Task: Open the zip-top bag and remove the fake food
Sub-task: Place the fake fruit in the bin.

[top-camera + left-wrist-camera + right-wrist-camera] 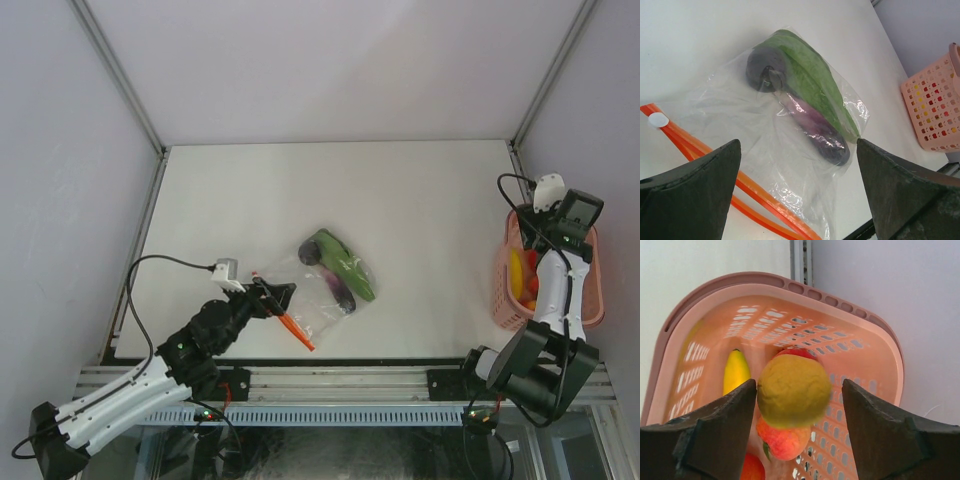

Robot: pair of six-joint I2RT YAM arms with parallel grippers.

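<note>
The clear zip-top bag (318,298) lies flat on the table, its red-orange zip strip (293,328) at the near left. Inside it are a long green piece (345,262) and a dark purple piece (343,292). My left gripper (275,296) is open at the zip edge; the left wrist view shows the bag (755,145), the strip (740,185), the green piece (810,75) and the purple piece (822,132) between the spread fingers. My right gripper (560,225) is open above the pink basket (595,300). A blurred yellow round fruit (792,390) hangs between its fingers, with a gap on the right side.
The pink perforated basket (880,340) stands at the table's right edge against the wall. It holds a yellow banana (735,370), an orange-red fruit (785,442) and a red one (752,467). An aluminium rail runs along the near table edge (330,385).
</note>
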